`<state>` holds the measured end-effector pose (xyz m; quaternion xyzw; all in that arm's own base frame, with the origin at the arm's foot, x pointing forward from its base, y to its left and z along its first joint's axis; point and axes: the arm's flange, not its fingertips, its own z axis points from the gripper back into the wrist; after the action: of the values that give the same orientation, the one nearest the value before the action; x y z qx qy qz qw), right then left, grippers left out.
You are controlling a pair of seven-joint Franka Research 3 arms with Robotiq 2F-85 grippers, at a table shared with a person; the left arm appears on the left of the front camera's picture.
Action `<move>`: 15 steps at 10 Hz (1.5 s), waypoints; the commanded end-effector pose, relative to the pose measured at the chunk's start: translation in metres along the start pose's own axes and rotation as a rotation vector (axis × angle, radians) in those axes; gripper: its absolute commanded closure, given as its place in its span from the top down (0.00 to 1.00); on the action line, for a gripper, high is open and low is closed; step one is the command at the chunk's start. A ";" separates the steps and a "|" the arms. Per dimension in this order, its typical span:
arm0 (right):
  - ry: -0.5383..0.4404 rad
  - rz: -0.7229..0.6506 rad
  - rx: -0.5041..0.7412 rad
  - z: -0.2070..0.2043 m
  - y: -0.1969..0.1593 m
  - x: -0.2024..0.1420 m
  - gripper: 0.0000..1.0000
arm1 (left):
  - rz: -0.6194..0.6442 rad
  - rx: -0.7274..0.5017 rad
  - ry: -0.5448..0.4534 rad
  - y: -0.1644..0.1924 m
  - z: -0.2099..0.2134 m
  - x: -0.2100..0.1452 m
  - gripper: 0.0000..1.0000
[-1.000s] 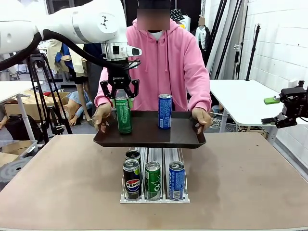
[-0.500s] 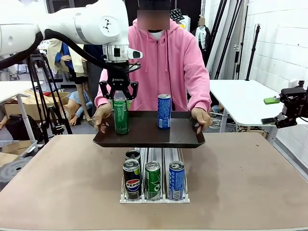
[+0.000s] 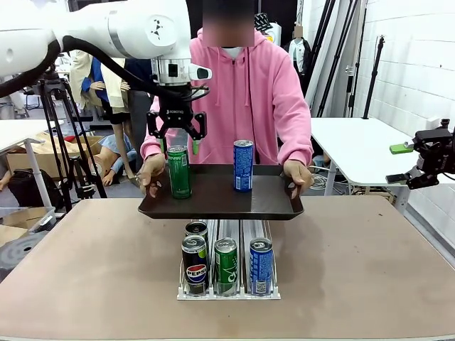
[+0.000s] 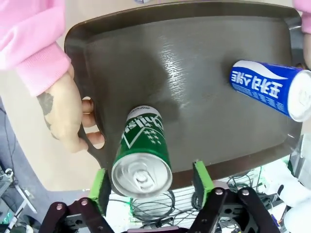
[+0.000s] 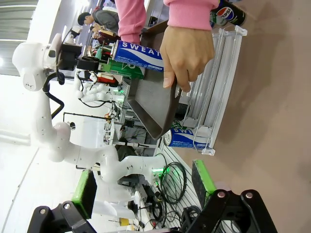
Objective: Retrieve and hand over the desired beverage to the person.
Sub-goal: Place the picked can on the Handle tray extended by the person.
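The person (image 3: 238, 85) in a pink hoodie holds a dark tray (image 3: 220, 202) with both hands over the table's far edge. A green can (image 3: 179, 170) and a blue can (image 3: 243, 165) stand upright on it. My left gripper (image 3: 177, 144) hangs open just above the green can's top, fingers either side. In the left wrist view the green can (image 4: 143, 155) sits between my open left gripper's (image 4: 150, 187) green pads (image 4: 201, 178), the blue can (image 4: 267, 87) farther along the tray (image 4: 184, 73). My right gripper (image 3: 399, 163) stands open at the far right, off the table.
A clear rack (image 3: 226, 284) at the table's middle holds several cans, including a Pepsi can (image 3: 194, 264), a green one and a blue one. The tray hovers right above the rack's back. A white side table (image 3: 355, 142) stands at the right, tripods at the left.
My left gripper has lifted slightly off the green can, which stays standing on the tray. The person's tray has barely shifted. The right arm has not moved.
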<state>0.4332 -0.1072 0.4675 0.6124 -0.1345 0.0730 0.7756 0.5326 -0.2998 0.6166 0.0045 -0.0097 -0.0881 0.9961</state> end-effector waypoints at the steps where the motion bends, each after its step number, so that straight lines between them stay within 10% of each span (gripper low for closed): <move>1: -0.010 0.002 -0.002 -0.001 -0.001 0.000 1.00 | -0.005 0.011 -0.024 -0.011 0.022 -0.009 1.00; 15: -0.010 0.002 -0.002 -0.001 -0.001 0.000 1.00 | -0.065 -0.009 -0.058 -0.036 0.056 -0.043 1.00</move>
<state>0.4332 -0.1071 0.4675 0.6123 -0.1344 0.0732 0.7756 0.4819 -0.3296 0.6688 0.0042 -0.0348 -0.1172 0.9925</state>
